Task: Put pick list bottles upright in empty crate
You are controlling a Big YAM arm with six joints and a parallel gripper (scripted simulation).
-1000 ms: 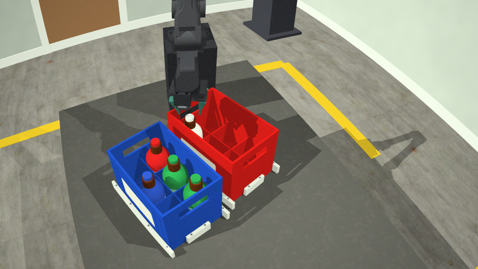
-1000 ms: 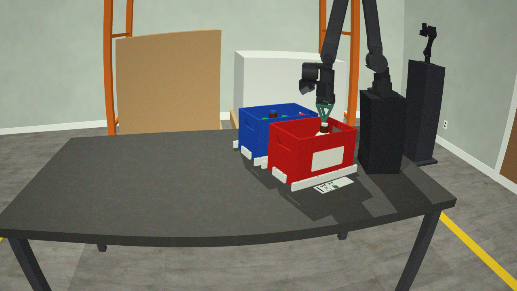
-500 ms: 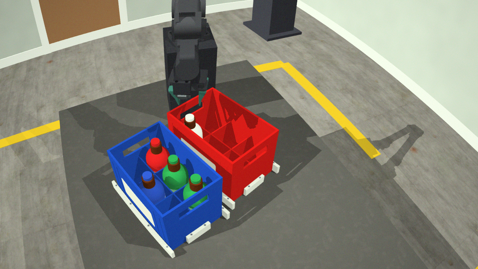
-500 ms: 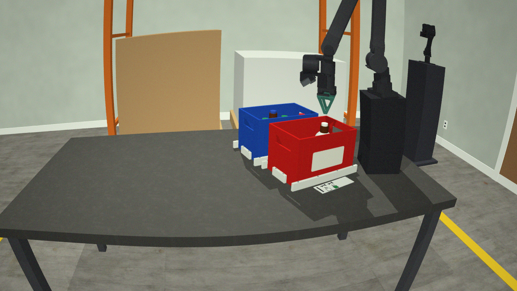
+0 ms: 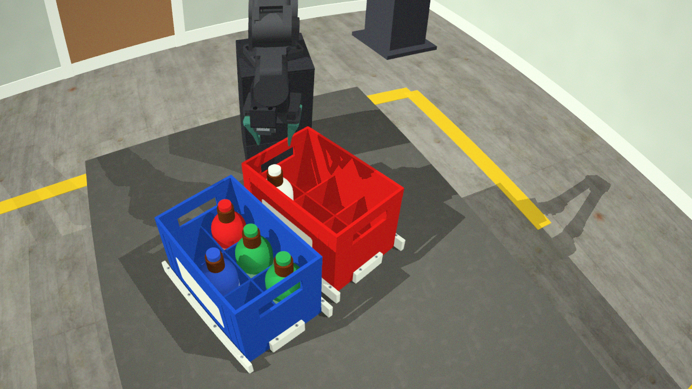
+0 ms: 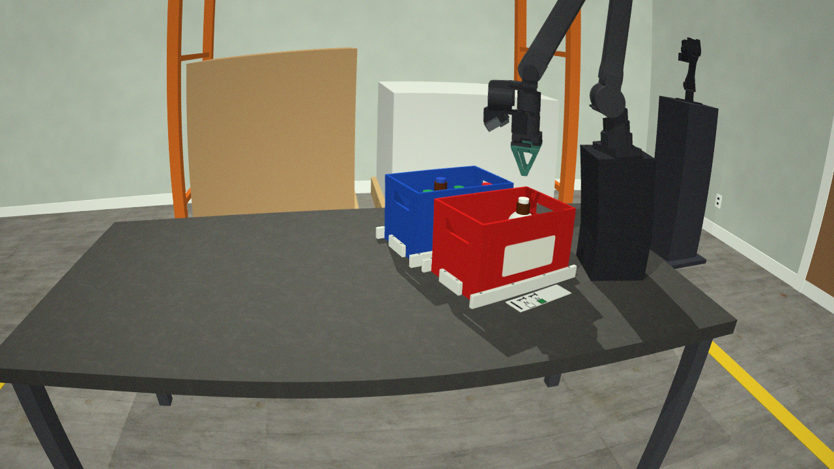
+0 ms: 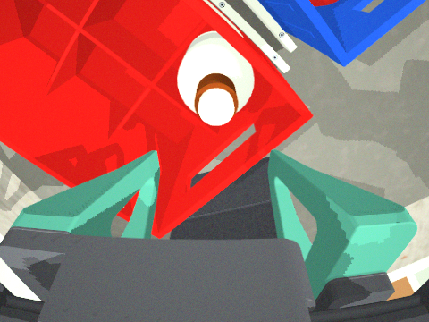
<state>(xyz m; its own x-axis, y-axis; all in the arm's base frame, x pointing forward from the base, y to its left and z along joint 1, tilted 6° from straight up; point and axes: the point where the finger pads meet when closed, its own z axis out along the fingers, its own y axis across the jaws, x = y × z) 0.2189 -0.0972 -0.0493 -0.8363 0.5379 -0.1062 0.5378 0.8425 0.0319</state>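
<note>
Red plastic-looking crate (image 5: 360,241) (image 6: 501,245) (image 7: 179,215), seen from the top, holds one upright white bottle with a brown neck (image 5: 275,178) (image 6: 522,206) (image 7: 216,98); beside it, a blue crate (image 5: 285,309) (image 6: 408,215) (image 7: 344,58) shows red, blue and two green-capped bottles. Only the exterior view shows the white paper pick list (image 6: 537,298), lying by the red crate. The wrist view shows the green-fingered gripper (image 5: 274,143) (image 6: 524,173) (image 7: 214,160) released, its fingers apart with nothing gripped.

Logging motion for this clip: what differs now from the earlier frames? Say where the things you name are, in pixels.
The gripper (image 5: 274,143) (image 6: 524,174) (image 7: 214,160), open, rose straight up from just above the white bottle (image 5: 283,187) (image 6: 518,216) (image 7: 216,67). Nothing was visibly grasped. Both the red crate (image 5: 367,246) (image 6: 466,256) (image 7: 292,100) and blue crate (image 5: 290,314) (image 6: 408,218) (image 7: 328,42) stayed put.
</note>
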